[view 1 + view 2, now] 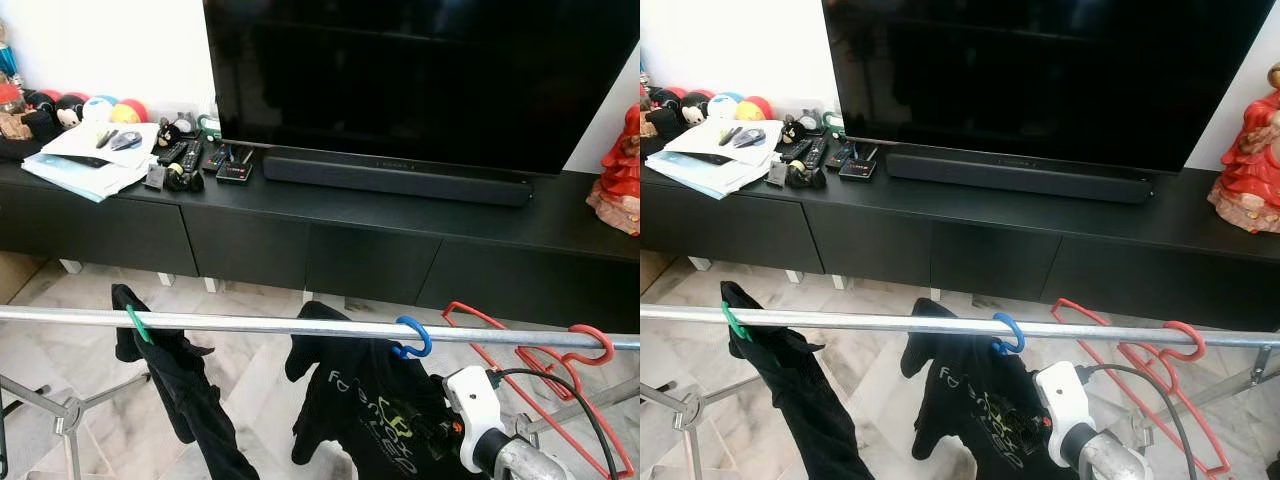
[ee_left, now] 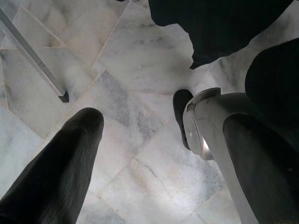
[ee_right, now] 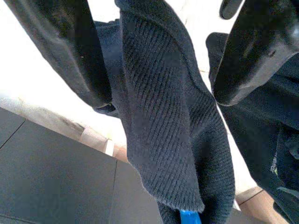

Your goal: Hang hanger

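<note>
- Right gripper (image 3: 154,51): fingers spread apart, one on each side of the dark ribbed collar of the black T-shirt (image 1: 375,415), with fabric between them but not pinched.
- Right arm (image 1: 480,425): raised just under the rail, white wrist housing against the shirt, black cable looping off to the robot's right.
- Blue hanger hook (image 1: 413,337): seated over the metal clothes rail (image 1: 250,323), carrying the printed black T-shirt; a sliver of blue also shows below the collar in the right wrist view.
- Red wire hangers (image 1: 560,365): hooked on the same rail, further to the robot's right, bare.
- Green hanger hook (image 1: 138,323): on the rail to the left, holding another black garment (image 1: 185,395).
- Left gripper (image 2: 163,154): fingers parted, hanging idle over marble floor (image 2: 140,70).
- Beyond the rail: black TV cabinet (image 1: 300,240) with television (image 1: 420,70), soundbar (image 1: 395,178), remotes and papers.
</note>
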You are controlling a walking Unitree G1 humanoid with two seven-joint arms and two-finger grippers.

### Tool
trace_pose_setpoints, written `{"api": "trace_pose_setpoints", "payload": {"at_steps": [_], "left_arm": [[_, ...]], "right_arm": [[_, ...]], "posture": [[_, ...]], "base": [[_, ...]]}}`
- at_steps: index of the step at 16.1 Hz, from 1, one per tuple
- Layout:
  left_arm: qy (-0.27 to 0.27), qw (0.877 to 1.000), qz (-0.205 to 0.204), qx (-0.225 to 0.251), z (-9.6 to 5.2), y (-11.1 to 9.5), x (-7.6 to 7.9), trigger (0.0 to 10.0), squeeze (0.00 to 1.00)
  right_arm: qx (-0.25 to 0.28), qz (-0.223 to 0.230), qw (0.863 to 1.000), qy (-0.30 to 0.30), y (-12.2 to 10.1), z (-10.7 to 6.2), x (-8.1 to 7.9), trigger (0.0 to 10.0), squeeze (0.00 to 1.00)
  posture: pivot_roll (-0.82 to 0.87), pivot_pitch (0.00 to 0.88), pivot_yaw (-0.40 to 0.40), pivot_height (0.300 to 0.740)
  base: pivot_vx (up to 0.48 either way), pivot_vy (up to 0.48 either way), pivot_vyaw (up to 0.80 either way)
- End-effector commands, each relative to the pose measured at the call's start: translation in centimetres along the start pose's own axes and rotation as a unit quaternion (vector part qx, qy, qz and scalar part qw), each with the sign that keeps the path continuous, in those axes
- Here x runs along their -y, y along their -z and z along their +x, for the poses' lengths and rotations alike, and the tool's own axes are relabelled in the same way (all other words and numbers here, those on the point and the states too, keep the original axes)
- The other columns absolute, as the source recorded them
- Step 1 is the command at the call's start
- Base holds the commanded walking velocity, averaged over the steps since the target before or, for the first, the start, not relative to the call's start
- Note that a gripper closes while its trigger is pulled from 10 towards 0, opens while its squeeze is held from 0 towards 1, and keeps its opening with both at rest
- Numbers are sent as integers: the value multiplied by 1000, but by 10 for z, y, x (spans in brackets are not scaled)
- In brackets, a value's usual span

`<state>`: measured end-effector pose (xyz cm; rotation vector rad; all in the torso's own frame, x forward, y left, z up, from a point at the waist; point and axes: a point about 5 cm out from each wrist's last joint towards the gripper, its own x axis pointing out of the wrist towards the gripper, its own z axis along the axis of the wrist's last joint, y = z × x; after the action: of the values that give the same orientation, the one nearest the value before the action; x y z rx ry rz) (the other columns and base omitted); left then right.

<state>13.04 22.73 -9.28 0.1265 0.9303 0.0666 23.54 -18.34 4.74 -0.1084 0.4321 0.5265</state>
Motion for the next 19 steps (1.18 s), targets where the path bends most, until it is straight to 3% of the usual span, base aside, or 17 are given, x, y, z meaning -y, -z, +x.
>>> {"api": "trace_pose_setpoints", "payload": {"at_steps": [1, 13, 19], "left_arm": [[2, 1000, 11, -15, -3, 8, -1, 10000, 0], [5, 1000, 15, -23, -2, 9, 1, 10000, 0], [2, 999, 19, -25, -3, 11, -1, 10000, 0]], "right_arm": [[-3, -3, 1000, -2, 2, 2, -1, 0, 0], [-5, -16, 1000, -5, 6, 7, -7, 0, 0], [15, 8, 996, 87, 7, 4, 3, 0, 0]], "posture": [[-74, 89, -43, 721], [-70, 68, -40, 721], [-70, 59, -37, 721]], "base": [[0, 0, 0], [0, 0, 0], [0, 0, 0]]}}
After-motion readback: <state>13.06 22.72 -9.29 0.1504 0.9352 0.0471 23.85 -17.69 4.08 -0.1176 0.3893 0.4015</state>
